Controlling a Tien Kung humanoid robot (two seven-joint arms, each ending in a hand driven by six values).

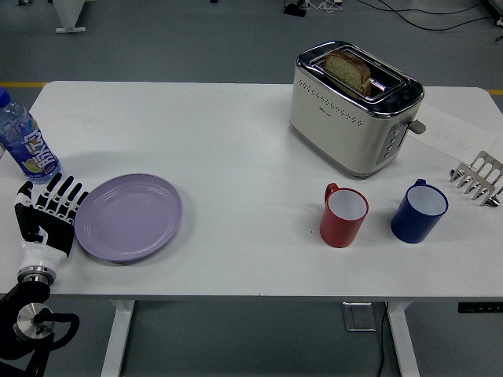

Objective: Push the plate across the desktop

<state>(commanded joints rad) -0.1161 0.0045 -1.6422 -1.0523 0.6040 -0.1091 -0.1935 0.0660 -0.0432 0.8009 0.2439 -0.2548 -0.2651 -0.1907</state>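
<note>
I have the left hand (49, 216) flat and open, fingers (69, 196) spread, holding nothing, pressed up against the left rim of the plate (129, 217). From here the fingertips look to be touching or just shy of that rim; I can't say for certain which. The plate sits left of the toaster (355, 105) and nearer to me, well apart from it, with the bottle (25, 139) just beyond the hand. The right hand is not in view.

I judge the push to be at its start: contact made or about to be, most of the travel ahead. My next move should be a steady sideways sweep toward the toaster's side of the table, keeping the palm low so the fingers don't ride over the rim. The red cup (343, 214) and blue cup (419, 211), in front of the toaster, stand in that line, so I'd stop short of them.
</note>
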